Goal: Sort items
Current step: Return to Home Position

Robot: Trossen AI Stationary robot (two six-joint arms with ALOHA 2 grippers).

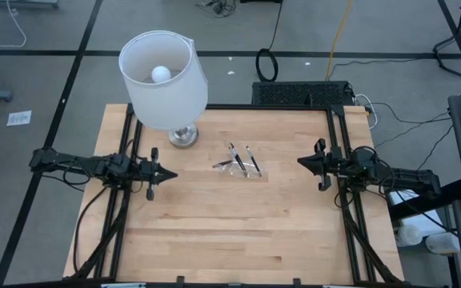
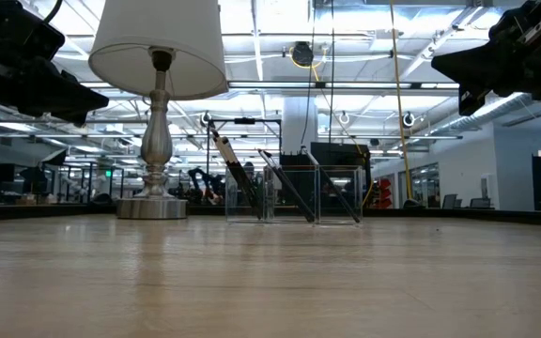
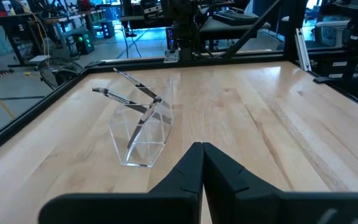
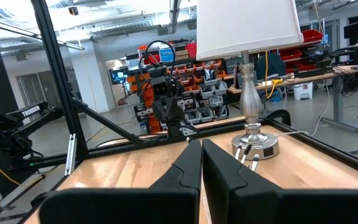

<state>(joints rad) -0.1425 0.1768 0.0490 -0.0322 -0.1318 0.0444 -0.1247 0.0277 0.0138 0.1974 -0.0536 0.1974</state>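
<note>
Wooden table (image 1: 214, 232), lamp (image 1: 165, 80) beside tray (image 1: 260, 172) of sticks (image 1: 251, 158); left pincer (image 1: 173, 174), right pincer (image 1: 300, 162) closed, empty.

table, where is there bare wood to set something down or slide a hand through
Widest free patch: the bare table on the side of the clear organizer away from the lamp. A smaller one lies between organizer and right tool. Crowded: lamp base beside the organizer and its brushes, left tool close by.
</note>
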